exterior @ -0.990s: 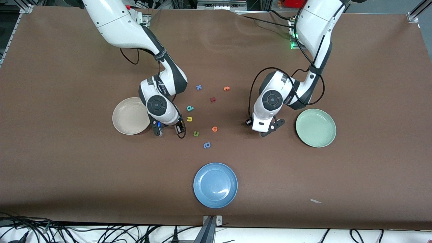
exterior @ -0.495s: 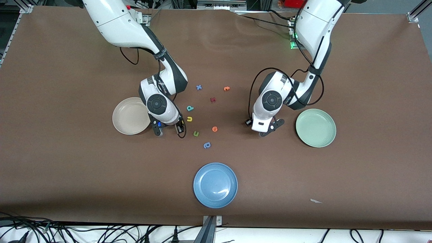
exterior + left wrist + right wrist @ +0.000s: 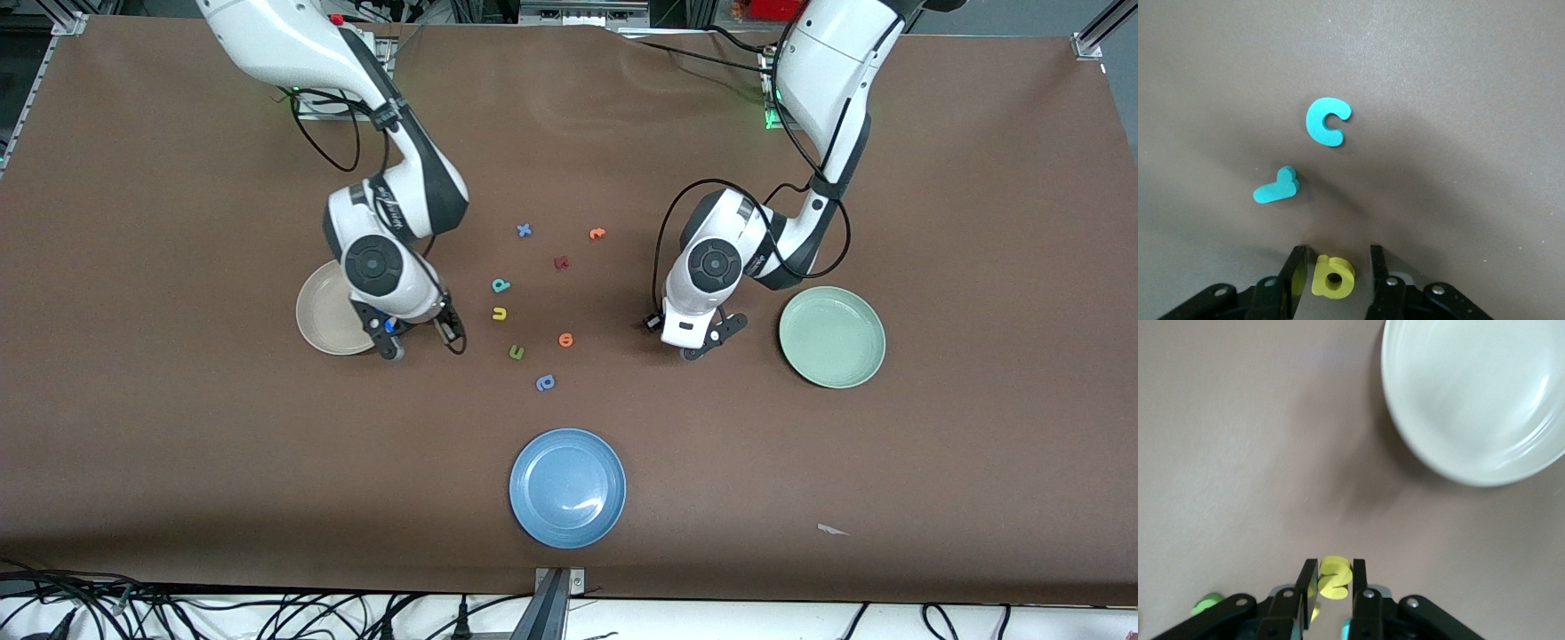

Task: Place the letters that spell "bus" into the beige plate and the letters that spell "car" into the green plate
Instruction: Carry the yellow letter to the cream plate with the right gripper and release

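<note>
Jaws of the left gripper [image 3: 1335, 270] stand low at the table, set narrow to either side of the yellow "a" [image 3: 1333, 277]. A thin gap shows on each side of the letter, so they are not clamped on it. The teal "r" [image 3: 1277, 188] lies flat on the table near these jaws, and the teal "c" [image 3: 1327, 121] lies a little farther from them. The two letters are apart from each other. The green plate [image 3: 831, 336] sits beside this gripper, toward the left arm's end of the table.

Between the two grippers, closer to the right one, the teal "b" [image 3: 500, 285] and the yellow "u" [image 3: 499, 313] lie on the table.

Jaws of the right gripper [image 3: 1329, 583] are pinched on the yellow "s" [image 3: 1335, 577], which is held between the fingertips over bare table. The beige plate [image 3: 1471, 407] lies close to these jaws, with its rim just beside them.
</note>
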`<state>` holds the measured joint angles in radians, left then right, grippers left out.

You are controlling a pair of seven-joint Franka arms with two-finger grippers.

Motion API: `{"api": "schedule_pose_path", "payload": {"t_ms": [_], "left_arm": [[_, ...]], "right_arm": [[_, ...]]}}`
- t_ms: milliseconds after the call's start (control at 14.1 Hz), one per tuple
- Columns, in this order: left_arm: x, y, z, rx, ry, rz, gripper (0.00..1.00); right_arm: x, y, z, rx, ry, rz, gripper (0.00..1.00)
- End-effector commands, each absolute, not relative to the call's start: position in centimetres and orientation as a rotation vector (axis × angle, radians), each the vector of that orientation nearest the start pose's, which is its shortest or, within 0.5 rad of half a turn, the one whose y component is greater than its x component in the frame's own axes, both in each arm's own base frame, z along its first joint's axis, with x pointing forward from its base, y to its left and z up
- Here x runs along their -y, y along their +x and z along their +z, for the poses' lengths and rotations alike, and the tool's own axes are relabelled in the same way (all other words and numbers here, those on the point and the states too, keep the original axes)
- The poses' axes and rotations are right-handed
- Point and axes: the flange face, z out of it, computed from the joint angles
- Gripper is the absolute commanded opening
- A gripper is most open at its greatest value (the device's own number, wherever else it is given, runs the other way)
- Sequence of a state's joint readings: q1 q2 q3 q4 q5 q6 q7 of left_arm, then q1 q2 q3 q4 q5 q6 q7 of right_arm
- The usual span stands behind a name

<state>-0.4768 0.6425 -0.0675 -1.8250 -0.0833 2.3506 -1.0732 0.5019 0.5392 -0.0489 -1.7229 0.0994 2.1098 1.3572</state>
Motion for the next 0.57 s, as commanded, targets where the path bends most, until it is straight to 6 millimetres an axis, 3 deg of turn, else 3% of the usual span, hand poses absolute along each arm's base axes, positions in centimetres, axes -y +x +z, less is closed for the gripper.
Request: {"api": "schedule_pose_path", "payload": {"t_ms": [0, 141, 283, 495], "left_arm": [[33.1, 54.2, 17.0, 0.941, -2.987, 0.272, 0.46], [33.1, 54.1, 16.9, 0.942, -2.984, 0.277, 0.45], [33.2, 54.1, 17.0, 0.94, -2.986, 0.275, 0.34], [33.2, 54.1, 17.0, 0.94, -2.986, 0.275, 0.23]], "right_arm": [[-25.0, 58.0, 25.8, -1.31, -2.966, 0.259, 0.26], [-21.8, 58.4, 25.4, -1.214, -3.018, 0.271, 0.26], [-19.0, 58.8, 24.7, -1.117, -3.061, 0.287, 0.26], [-16.5, 58.6, 23.6, -1.056, -3.083, 0.336, 0.26]]}}
